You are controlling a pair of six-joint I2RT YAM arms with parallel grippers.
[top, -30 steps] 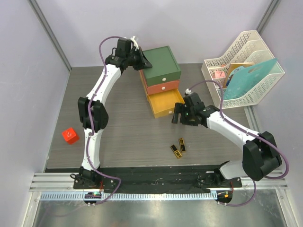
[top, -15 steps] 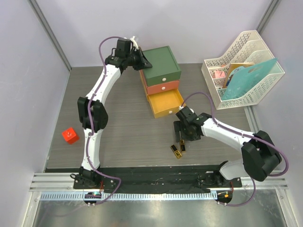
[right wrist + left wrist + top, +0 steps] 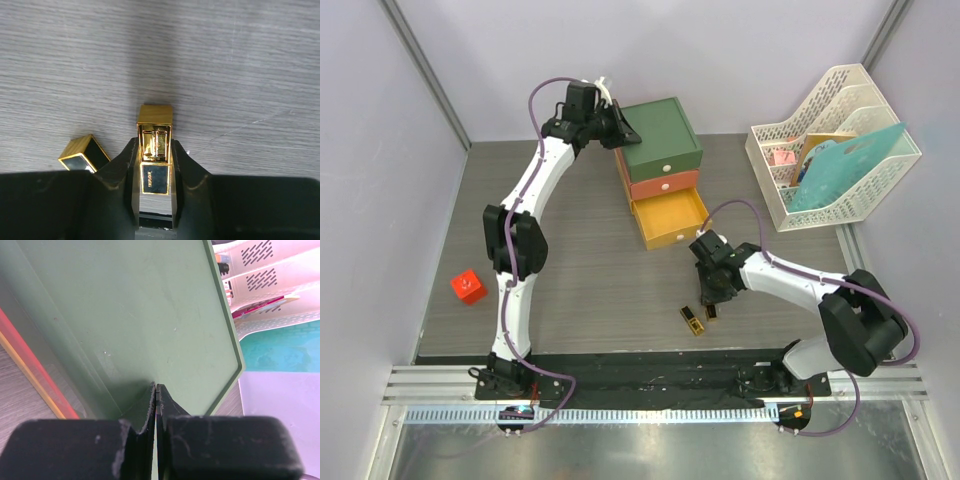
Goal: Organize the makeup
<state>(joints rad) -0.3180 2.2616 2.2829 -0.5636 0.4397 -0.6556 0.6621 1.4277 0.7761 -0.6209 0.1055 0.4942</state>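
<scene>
Top view first: your right gripper (image 3: 711, 300) is down at the table in front of the drawer box (image 3: 660, 150), right over a gold-black lipstick (image 3: 711, 312). A second lipstick (image 3: 692, 320) lies just beside it, on the side toward the left arm and a touch nearer the bases. Both sit on the bare wood, well apart from the box's yellow bottom drawer (image 3: 670, 218), which is pulled open. Your left arm stretches to the far side of the table, and the left gripper (image 3: 623, 130) sits at the back left corner of the box's green top. A red cube (image 3: 468, 288) rests far off on the left, and a white file rack (image 3: 835, 100) stands on the right.

Left wrist now: your two black fingers (image 3: 145, 407) are pressed flat together with nothing between them, tips against the green top (image 3: 130, 315). The file rack (image 3: 260, 260) and a teal folder (image 3: 280, 345) show beyond the box's edge.

Right wrist: you have the lipstick (image 3: 155, 120) between your fingers, lying lengthwise on the table. The pads sit tight against both long sides, so the right gripper (image 3: 155, 160) is narrowed to the width of the case. The second lipstick (image 3: 84, 152) lies tilted just outside the left-hand finger in this view, not touching the one you hold.
</scene>
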